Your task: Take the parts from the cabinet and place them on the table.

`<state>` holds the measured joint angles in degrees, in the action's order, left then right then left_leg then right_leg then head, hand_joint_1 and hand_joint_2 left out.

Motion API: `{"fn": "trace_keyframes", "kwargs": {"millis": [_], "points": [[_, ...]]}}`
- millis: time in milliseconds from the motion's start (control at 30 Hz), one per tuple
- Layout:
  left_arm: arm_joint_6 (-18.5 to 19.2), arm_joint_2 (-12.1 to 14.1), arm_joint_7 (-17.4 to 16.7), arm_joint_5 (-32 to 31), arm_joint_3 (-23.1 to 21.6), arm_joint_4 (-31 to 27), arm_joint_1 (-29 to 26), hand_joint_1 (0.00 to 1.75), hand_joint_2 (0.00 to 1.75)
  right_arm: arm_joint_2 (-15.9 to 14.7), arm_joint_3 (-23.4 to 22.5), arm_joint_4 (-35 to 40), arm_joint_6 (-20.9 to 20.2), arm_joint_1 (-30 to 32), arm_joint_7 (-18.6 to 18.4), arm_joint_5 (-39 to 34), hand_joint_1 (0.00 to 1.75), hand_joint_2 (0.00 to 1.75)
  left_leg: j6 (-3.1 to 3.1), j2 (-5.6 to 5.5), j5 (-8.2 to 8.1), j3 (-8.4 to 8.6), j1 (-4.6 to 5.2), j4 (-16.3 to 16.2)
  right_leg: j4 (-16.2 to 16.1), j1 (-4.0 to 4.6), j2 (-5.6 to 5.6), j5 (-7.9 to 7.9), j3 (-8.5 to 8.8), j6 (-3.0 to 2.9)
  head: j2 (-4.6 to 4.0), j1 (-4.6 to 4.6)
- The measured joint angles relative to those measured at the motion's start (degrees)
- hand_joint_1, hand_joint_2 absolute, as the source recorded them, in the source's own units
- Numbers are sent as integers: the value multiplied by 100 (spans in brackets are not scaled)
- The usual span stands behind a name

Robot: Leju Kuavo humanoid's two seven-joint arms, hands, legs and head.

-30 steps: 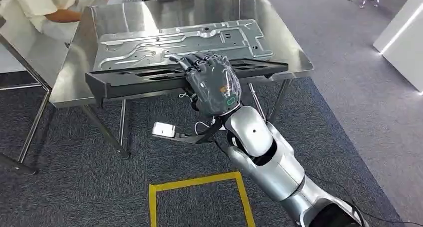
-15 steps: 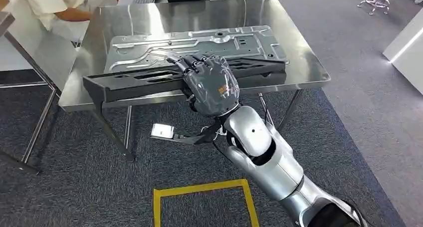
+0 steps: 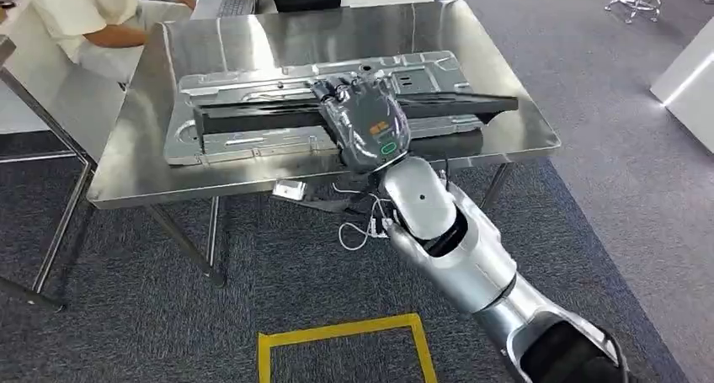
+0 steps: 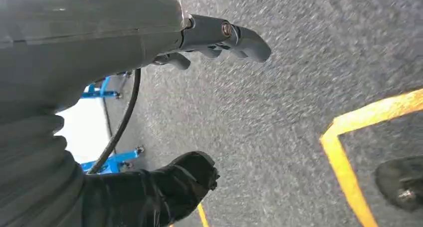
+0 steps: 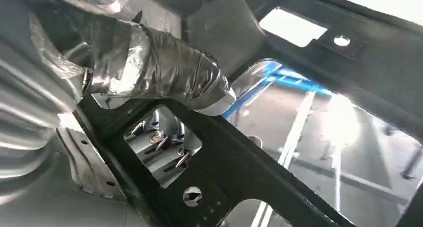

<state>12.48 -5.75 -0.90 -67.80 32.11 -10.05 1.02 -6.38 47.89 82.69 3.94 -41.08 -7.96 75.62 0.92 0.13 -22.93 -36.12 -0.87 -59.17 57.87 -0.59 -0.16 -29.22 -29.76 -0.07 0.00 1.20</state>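
The right hand (image 3: 368, 126) grips the long black part (image 3: 253, 116) at its middle, above the silver panel (image 3: 253, 144) on the steel table (image 3: 337, 29). Close up, its thumb (image 5: 159, 70) wraps a black bar. The left hand (image 4: 164, 37) hangs over carpet, holding nothing.

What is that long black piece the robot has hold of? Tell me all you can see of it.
The long black part is a slim, dark, matte bar with cut-out windows and small round holes, seen close in the right wrist view. It lies lengthwise over the silver stamped panel on the steel table. The right hand grips it near the middle.
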Motion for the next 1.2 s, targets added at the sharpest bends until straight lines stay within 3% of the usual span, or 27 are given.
{"fn": "trace_keyframes", "kwargs": {"millis": [33, 133, 167, 200, 233, 300, 333, 367, 400, 433, 467, 500, 533, 600, 633, 700, 767, 800, 867, 900, 933, 967, 1033, 1067, 1100, 1133, 1200], "points": [[11, 0, 9, -7, 0, 0, 12, 0, 175, -62, -42, -44, -27, -89, 11, 29, 175, 175, -75, -11, -50, 20, 4, 66, -3, -7, 14, -19, -1, 33, 0, 13], [9, -2, 28, -24, 0, 0, 16, 0, 175, -146, -151, -214, -66, -302, 33, 77, 175, 175, -205, -33, -125, 108, 4, 102, 49, -21, 10, 5, 100, 120, 0, 11], [-2, -2, 31, -24, 0, 0, -3, 0, 175, -173, -173, -254, -70, -320, 33, 92, 175, 175, -244, -30, -147, 169, -7, 135, 207, -34, 8, -9, 17, 134, 0, 15], [-7, -7, 33, -26, 0, 0, -8, 0, 175, -188, -175, -271, -70, -357, 33, 103, 175, 175, -281, -30, -182, 213, -6, 135, 519, -37, 9, -38, -150, 138, 0, 17], [-17, -7, 35, -29, 2, 0, -4, 0, 175, -217, -180, -306, -70, -387, 31, 116, 175, 175, -307, -33, -215, 241, -6, 132, 946, -29, 12, -149, -441, 156, 0, 15], [-31, -7, 37, -40, 2, 0, -5, 0, 175, -243, -180, -361, -70, -386, 31, 127, 175, 175, -323, -49, -306, 325, 8, 131, 1694, -29, 11, -518, -1018, 182, 0, 15], [-33, -4, 37, -39, 2, 0, -8, 0, 175, -258, -180, -391, -73, -374, 31, 127, 175, 175, -322, -61, -360, 396, 12, 130, 1819, -30, 11, -576, -1196, 180, 0, 15], [-33, -7, 37, -40, 4, 0, -11, 0, 175, -269, -180, -422, -75, -371, 31, 127, 175, 175, -319, -74, -420, 479, 17, 130, 1700, -28, 11, -506, -1248, 167, 0, 17], [-33, -7, 39, -40, 4, 0, -11, 0, 175, -273, -180, -442, -75, -377, 31, 127, 175, 175, -309, -87, -485, 577, 22, 130, 1374, -22, 11, -302, -1192, 139, 0, 15], [-28, -7, 37, -40, 4, 0, -9, 0, 175, -286, -180, -461, -75, -388, 29, 127, 175, 175, -294, -93, -548, 671, 26, 131, 966, -11, 12, -2, -1083, 100, 0, 17], [-31, -11, 37, -40, 4, 0, -15, 0, 175, -302, -182, -481, -75, -404, 29, 127, 175, 175, -271, -92, -627, 770, 30, 138, 436, 8, 11, 454, -940, 41, 0, 17], [-28, -18, 39, -40, 4, 0, -20, 0, 175, -311, -182, -496, -75, -408, 29, 127, 175, 175, -261, -90, -682, 773, 26, 152, 146, 38, 12, 869, -886, -13, 0, 17], [-28, -31, 39, -40, 4, 2, -2, 0, 175, -319, -180, -510, -79, -418, 22, 138, 175, 175, -221, -107, -721, 859, 30, 166, 174, 99, 7, 676, -937, -30, 0, -9], [-28, -31, 41, -33, 7, 2, 18, 0, 175, -319, -182, -520, -97, -421, 7, 175, 175, 175, -150, -96, -732, 943, 27, 164, 89, 110, 25, 685, -847, -80, 0, 33], [-31, -31, 41, -22, 13, 2, 15, 0, 175, -315, -177, -534, -101, -423, 0, 214, 175, 175, -104, -92, -647, 930, 40, 106, 70, 94, 34, 654, -787, -127, 0, 24], [-24, -15, 41, -20, 20, 2, 7, 0, 175, -317, -177, -562, -103, -413, -37, 293, 175, 175, -70, -60, -695, 891, 19, -169, 21, 59, 32, 595, -582, -209, 0, 26], [-2, -15, 41, -13, 24, 2, 28, 0, 175, -308, -171, -588, -97, -406, -103, 350, 175, 175, -30, -56, -788, 462, 17, -857, 24, 56, 33, 522, -502, -249, 0, 26], [11, -15, 48, -9, 22, 2, 33, 0, 175, -306, -160, -610, -92, -359, -109, 365, 175, 175, -11, -55, -1027, 68, 16, -1341, 24, 62, 34, 450, -439, -246, 0, 26], [11, -4, 48, -13, 26, 2, 17, 0, 175, -306, -140, -664, -92, -270, -116, 400, 175, 175, 4, -54, -1381, -296, 17, -1579, 25, 69, 42, 334, -310, -245, 0, 24], [11, -2, 48, -18, 28, 2, -1, 0, 175, -306, -134, -700, -92, -224, -135, 409, 175, 175, -24, -53, -1364, -363, 18, -1406, 26, 74, 52, 253, -205, -241, 0, 24], [11, 4, 39, -18, 33, 2, -16, 0, 175, -306, -136, -726, -92, -197, -160, 411, 175, 175, -57, -53, -1184, -345, 28, -1098, 26, 85, 53, 181, -106, -237, 0, 26], [11, 11, 39, -22, 35, 2, -33, 0, 175, -306, -136, -750, -92, -185, -184, 411, 175, 175, -106, -53, -823, -295, 43, -688, 26, 95, 52, 107, -9, -235, 0, 24], [11, 39, 39, -24, 44, 2, -71, 0, 175, -308, -134, -800, -90, -176, -201, 418, 175, 175, -178, -66, 249, -240, 106, 67, 48, 113, 60, -43, 148, -206, 0, 28], [15, 50, 39, -24, 59, 2, -66, 0, 175, -306, -129, -831, -81, -162, -201, 422, 175, 175, -201, -74, 20, -198, 118, 28, 35, 112, 101, -118, 177, -148, 0, 19], [13, 48, 39, -22, 70, 2, -62, 0, 175, -304, -129, -842, -77, -153, -199, 422, 175, 175, -240, -78, 25, -127, 135, 39, 5, 106, 93, -197, 239, -109, 0, 26], [13, 48, 39, -24, 77, 2, -61, 0, 175, -306, -132, -846, -77, -127, -201, 422, 175, 175, -290, -77, -11, -114, 121, 95, 113, 110, 86, -130, 279, -99, 0, 22], [13, 48, 39, -24, 77, 2, -61, 0, 175, -306, -132, -846, -77, -127, -201, 422, 175, 175, -290, -77, -11, -114, 121, 95, 113, 110, 86, -130, 279, -99, 0, 22]]}}
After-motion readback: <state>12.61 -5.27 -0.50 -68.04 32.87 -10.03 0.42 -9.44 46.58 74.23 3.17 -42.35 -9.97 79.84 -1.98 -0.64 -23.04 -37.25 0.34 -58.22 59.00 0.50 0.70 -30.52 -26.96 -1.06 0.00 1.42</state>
